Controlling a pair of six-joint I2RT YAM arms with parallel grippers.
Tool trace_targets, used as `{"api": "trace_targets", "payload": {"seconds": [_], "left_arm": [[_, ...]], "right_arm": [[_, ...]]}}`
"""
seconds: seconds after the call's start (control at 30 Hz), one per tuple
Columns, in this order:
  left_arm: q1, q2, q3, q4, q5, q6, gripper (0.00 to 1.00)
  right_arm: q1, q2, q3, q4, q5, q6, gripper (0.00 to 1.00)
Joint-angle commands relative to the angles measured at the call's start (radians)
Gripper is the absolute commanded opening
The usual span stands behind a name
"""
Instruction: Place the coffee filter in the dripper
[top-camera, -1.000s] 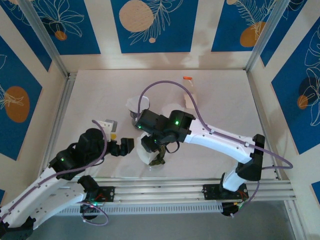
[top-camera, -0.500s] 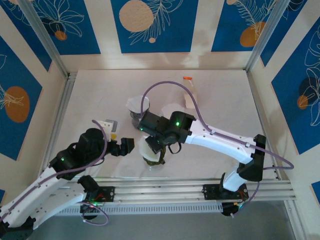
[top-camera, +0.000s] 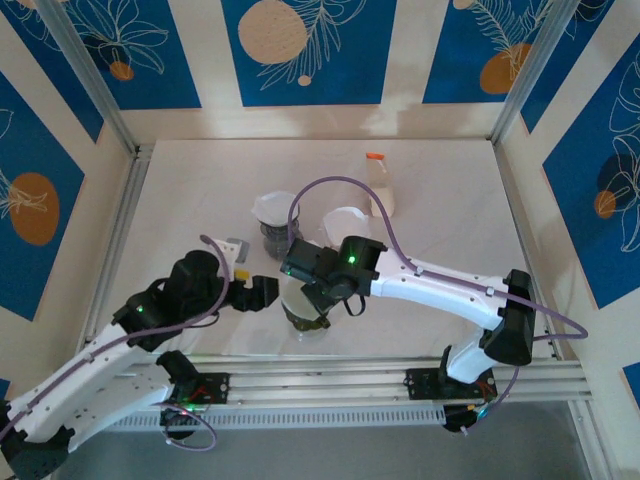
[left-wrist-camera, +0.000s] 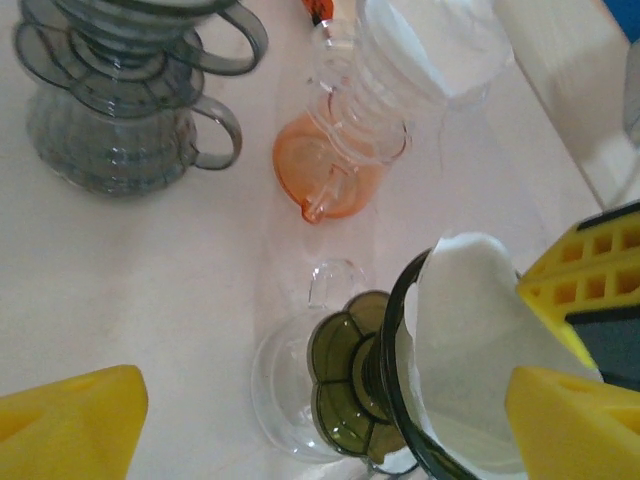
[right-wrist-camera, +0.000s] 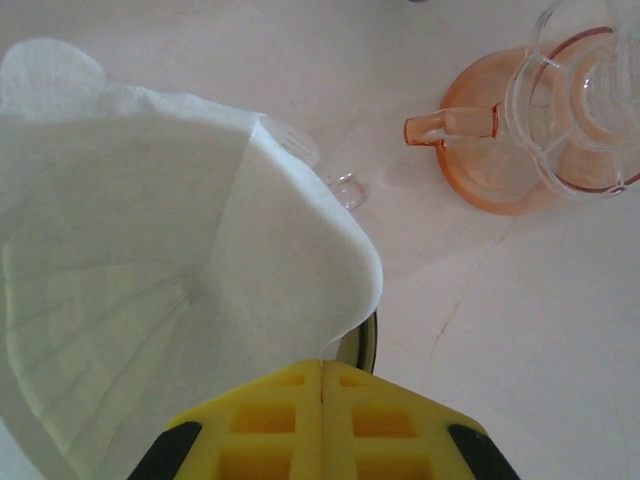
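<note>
Coffee filter (right-wrist-camera: 150, 250) sits opened out as a white cone in the mouth of the dark green dripper (left-wrist-camera: 340, 380). It takes up the left and centre of the right wrist view. Its pleated inside faces up, and one rounded flap stands above the dripper's dark rim.

The right fingers (right-wrist-camera: 270, 410) are pressed together with no gap, at the bottom centre of that view. They pinch the filter's near edge just above the rim. In the left wrist view the same yellow fingers lie against the filter's right side, at the right edge of the frame.

The dripper stands on a clear glass dish (left-wrist-camera: 285, 385) with a small loop handle, in the lower middle of the left wrist view. The dish rests on the pale table (left-wrist-camera: 130, 260).

The left fingers (left-wrist-camera: 70, 420) are spread wide, one at each lower corner of their own view, and hold nothing. In the top view they are just left of the dripper and apart from it.

Above the dripper in the left wrist view is an orange-based glass dripper (left-wrist-camera: 330, 180) with clear ribbed glass stacked on it and a white filter on top. To its left, in the upper left corner, is a stack of smoky gray drippers (left-wrist-camera: 110, 120).

In the top view a bottle with an orange cap (top-camera: 380, 185) stands further up the table, above centre.
</note>
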Motion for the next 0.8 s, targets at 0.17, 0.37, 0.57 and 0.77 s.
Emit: {"api": "trace_targets", "payload": {"seconds": [0.17,0.37,0.57,0.77], "left_arm": [[0.01,0.074,-0.014,0.017,0.159,0.01,0.86],[0.01,0.081,-0.026,0.007,0.192,0.011,0.78],[0.01,0.084,-0.029,-0.013,0.208,0.018,0.72],[0.01,0.102,-0.03,-0.02,0.223,0.027,0.65]], "right_arm": [[0.006,-0.027,-0.017,0.011,0.05,0.004,0.0],[0.013,-0.025,-0.023,0.013,0.049,0.008,0.0],[0.016,-0.028,-0.028,0.014,0.052,0.015,0.02],[0.017,-0.042,-0.022,0.016,0.057,0.025,0.09]]}}
